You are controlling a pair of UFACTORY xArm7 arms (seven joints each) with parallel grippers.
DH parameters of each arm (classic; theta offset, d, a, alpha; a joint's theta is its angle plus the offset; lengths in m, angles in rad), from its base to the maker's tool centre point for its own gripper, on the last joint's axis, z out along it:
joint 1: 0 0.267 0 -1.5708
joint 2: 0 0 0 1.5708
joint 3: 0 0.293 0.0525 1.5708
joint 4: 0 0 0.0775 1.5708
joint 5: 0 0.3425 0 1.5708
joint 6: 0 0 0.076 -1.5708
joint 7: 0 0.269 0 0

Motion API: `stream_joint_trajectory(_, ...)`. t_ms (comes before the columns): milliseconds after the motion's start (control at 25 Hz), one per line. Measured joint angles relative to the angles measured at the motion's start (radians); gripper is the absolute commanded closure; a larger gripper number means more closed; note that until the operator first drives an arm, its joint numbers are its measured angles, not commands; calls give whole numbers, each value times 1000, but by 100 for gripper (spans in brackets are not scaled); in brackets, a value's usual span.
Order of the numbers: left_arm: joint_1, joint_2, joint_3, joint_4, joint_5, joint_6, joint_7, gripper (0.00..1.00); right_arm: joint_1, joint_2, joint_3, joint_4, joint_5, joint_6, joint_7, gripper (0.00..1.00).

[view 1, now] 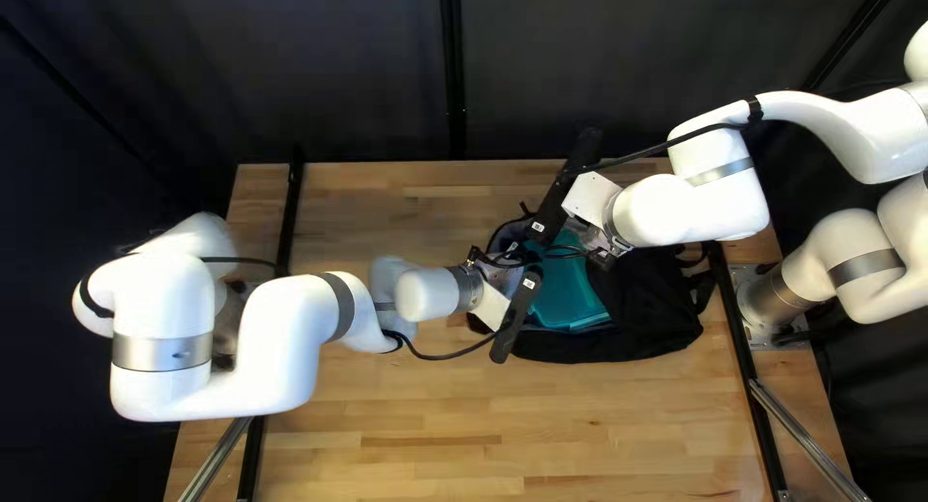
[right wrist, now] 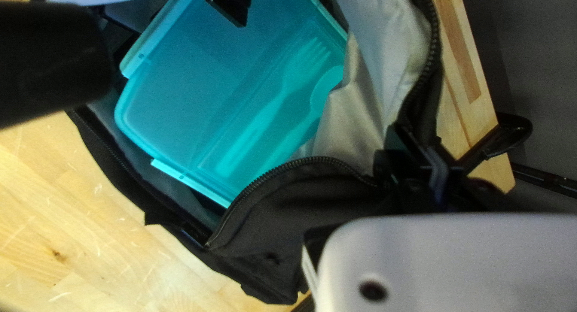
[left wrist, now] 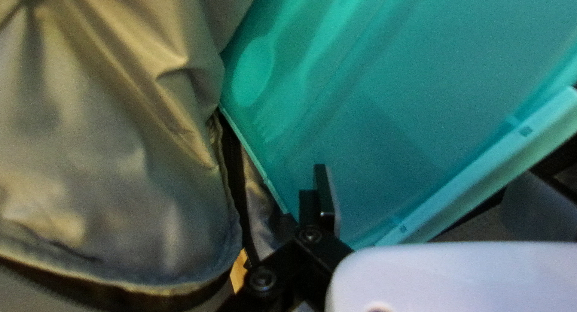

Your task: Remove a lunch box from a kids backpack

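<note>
As its fingers nearly meet, the right gripper pinches the backpack.

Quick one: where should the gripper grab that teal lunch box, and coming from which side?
I'd pinch the teal lunch box by its pale clip edge, coming from above through the backpack's open mouth. That edge is straight with a dark gap beside it, likely room for a finger, while lining crowds the spoon side.

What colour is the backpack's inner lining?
Pale silvery grey, a bit tan where creased; the lining shows best in the left wrist view.
</note>
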Motion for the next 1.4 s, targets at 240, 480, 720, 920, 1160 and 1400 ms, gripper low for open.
stream_joint_trajectory(240, -84, -14, 60, -32, -32, 15, 12, 0, -2, 9, -3, 6, 0, -7, -3, 100)
stream_joint_trajectory(480, -163, -29, 121, -57, -57, 29, 28, 0, -5, 18, -8, 6, -2, -19, -4, 100)
stream_joint_trajectory(720, -82, -30, 52, -47, -28, -13, 11, 0, -6, 21, -9, 8, -2, -20, -6, 100)
stream_joint_trajectory(920, 6, -38, -25, -39, 16, -59, -12, 0, -6, 20, -9, 9, -2, -20, -6, 100)
stream_joint_trajectory(1160, 14, -75, -31, -50, 42, -64, -2, 18, -6, 23, -9, 9, -3, -23, -5, 100)
stream_joint_trajectory(1400, 39, -91, -50, -60, 74, -81, 2, 100, -6, 22, -9, 9, -2, -24, -5, 100)
